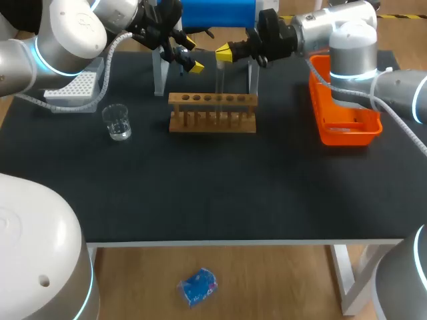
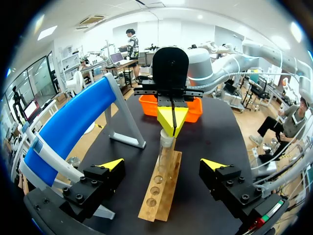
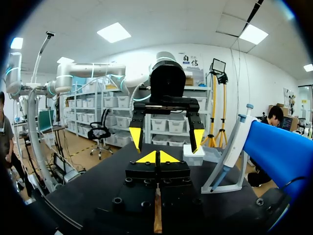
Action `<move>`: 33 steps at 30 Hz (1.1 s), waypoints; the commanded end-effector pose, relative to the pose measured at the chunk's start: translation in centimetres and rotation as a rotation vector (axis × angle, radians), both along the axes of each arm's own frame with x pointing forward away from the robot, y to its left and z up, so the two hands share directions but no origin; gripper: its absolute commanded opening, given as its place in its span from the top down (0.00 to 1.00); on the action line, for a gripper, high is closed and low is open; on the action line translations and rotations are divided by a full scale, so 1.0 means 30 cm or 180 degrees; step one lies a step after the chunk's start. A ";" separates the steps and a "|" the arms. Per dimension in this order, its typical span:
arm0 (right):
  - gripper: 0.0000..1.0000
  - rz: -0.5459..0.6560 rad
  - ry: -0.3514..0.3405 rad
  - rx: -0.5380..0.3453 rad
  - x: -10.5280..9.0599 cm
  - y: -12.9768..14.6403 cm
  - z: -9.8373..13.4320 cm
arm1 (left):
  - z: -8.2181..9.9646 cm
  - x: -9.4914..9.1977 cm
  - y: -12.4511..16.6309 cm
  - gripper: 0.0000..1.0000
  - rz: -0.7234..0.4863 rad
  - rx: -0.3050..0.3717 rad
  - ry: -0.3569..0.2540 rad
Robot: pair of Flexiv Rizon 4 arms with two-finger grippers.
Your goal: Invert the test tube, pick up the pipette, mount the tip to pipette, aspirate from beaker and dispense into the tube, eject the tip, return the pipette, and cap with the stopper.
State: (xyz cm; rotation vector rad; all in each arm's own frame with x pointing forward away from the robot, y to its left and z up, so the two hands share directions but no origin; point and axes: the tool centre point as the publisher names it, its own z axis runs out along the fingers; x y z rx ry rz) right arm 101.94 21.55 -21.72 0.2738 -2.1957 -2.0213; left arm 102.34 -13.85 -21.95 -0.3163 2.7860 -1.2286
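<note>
A clear test tube (image 1: 219,83) stands upright over the wooden rack (image 1: 212,112), its lower end at the rack's holes. My right gripper (image 1: 223,53) is shut on the tube's top. From the left wrist, that gripper (image 2: 172,122) shows as a closed yellow wedge over the tube (image 2: 165,154) and the rack (image 2: 159,191). My left gripper (image 1: 192,55) is open just left of the tube, facing the right one; its own view shows the left gripper (image 2: 163,164) straddling the rack. The right gripper (image 3: 156,156) hides the tube; the left gripper (image 3: 166,138) is ahead of it.
A glass beaker (image 1: 118,122) stands left of the rack, a white tip box (image 1: 73,90) behind it. The blue pipette (image 1: 217,12) rests on its stand (image 1: 159,73) at the back. An orange bin (image 1: 343,117) sits at the right.
</note>
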 end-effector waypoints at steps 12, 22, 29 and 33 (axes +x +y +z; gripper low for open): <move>1.00 0.0005 0.0018 0.0060 0.009 0.001 -0.025 | 0.004 0.002 0.001 0.00 -0.0005 0.0011 0.0013; 1.00 -0.0012 0.0060 0.0047 0.014 -0.004 -0.042 | 0.004 0.002 0.001 0.00 -0.0005 0.0011 0.0013; 1.00 -0.0011 0.0101 0.0072 0.014 -0.004 -0.053 | 0.004 0.002 0.001 0.00 -0.0005 0.0011 0.0013; 1.00 0.0000 0.0136 0.0120 0.015 -0.003 -0.059 | 0.004 0.002 0.001 0.00 -0.0005 0.0011 0.0013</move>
